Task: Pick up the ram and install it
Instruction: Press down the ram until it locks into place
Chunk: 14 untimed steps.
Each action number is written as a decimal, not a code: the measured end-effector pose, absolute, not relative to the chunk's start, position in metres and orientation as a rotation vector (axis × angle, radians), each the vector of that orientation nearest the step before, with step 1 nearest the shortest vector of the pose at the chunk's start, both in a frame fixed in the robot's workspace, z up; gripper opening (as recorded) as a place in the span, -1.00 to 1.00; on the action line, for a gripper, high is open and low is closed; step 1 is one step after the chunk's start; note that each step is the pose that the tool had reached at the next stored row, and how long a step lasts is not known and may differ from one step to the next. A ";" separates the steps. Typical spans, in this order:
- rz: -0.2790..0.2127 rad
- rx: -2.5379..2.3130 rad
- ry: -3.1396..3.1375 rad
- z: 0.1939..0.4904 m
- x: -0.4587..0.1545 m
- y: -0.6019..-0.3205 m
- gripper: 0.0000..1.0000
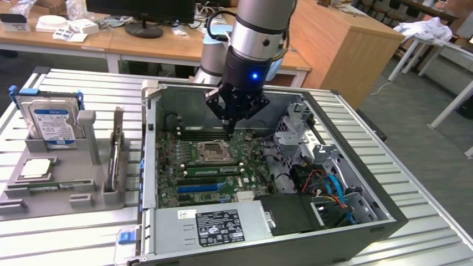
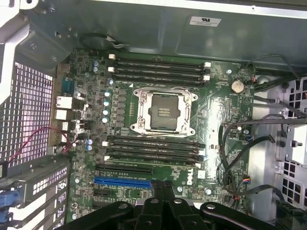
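The open computer case (image 1: 159,166) lies on its side on the slatted worktop (image 1: 414,183). It takes up the middle and the exterior view's right, and its walls rise around the motherboard (image 1: 221,166) on all sides. The freest room inside is straight above the board. Toward the exterior view's right the space is crowded by the drive cage (image 1: 303,130) and by loose black, blue and orange cables (image 1: 325,183). The power supply (image 1: 210,224) closes off the near edge.

The arm (image 1: 255,33) comes down nearly vertical from the far side of the case. Its gripper (image 1: 230,126) points straight down, high above the board, roughly over the near bank of black memory slots (image 2: 158,69) and the empty processor socket (image 2: 163,111). The pincer's fingers (image 2: 163,189) are pressed together, with nothing between them.

The ram (image 1: 212,170) shows as a green stick among the slots on the near side of the socket, apart from the gripper. The blue expansion slot (image 2: 122,182) lies just nearer still.

On the worktop's left part in the exterior view, a grey holder tray (image 1: 66,199) carries an upright hard drive (image 1: 52,119), a flat processor chip (image 1: 37,169) and another narrow greenish strip (image 1: 53,187), all well clear of the case.
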<state>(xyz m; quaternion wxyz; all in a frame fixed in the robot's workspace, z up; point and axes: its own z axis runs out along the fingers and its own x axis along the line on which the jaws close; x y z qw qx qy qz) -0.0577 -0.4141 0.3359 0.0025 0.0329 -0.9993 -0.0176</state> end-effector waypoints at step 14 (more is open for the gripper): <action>-0.055 0.100 -3.134 0.335 -0.058 -0.405 -0.79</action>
